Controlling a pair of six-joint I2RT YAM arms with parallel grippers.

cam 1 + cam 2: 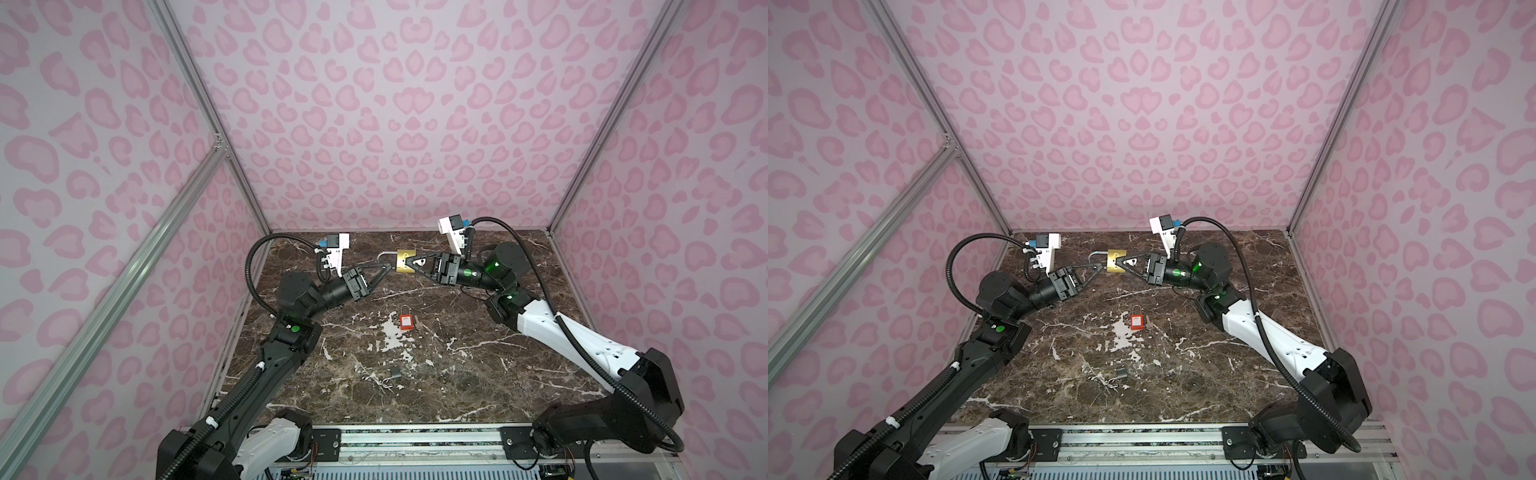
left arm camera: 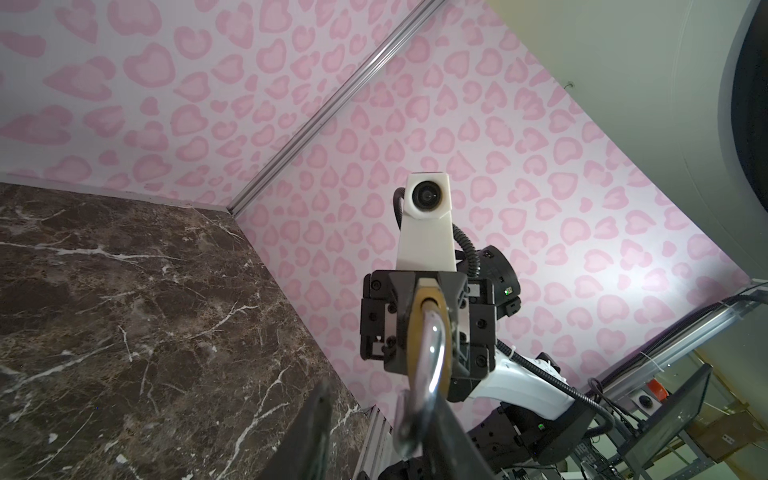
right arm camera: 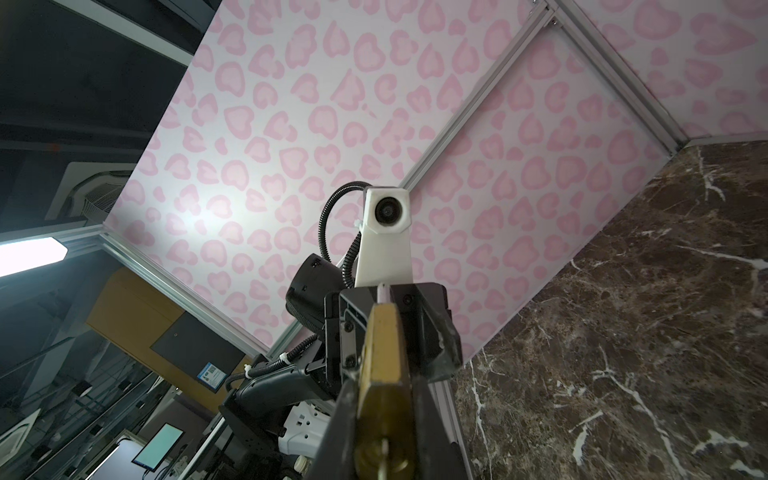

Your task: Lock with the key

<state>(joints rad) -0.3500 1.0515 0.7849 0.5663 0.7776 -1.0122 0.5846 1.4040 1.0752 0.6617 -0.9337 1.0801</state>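
A brass padlock (image 1: 404, 261) (image 1: 1115, 261) hangs in mid-air over the back of the marble table (image 1: 457, 374), with my right gripper (image 1: 409, 266) (image 3: 384, 386) shut on its body. Its silver shackle (image 1: 384, 257) (image 2: 432, 353) points left. My left gripper (image 1: 388, 270) (image 2: 378, 395) is at the shackle with its jaws apart. The shackle lies against one finger (image 2: 449, 440), clear of the other. A thin silver key (image 3: 384, 453) sits in the keyhole on the lock's underside, seen edge-on in the right wrist view.
A red padlock (image 1: 405, 322) lies mid-table with a small key (image 1: 420, 326) beside it. A small dark padlock (image 1: 395, 372) with its shackle swung out lies nearer the front. Pink patterned walls close in the left, right and back sides.
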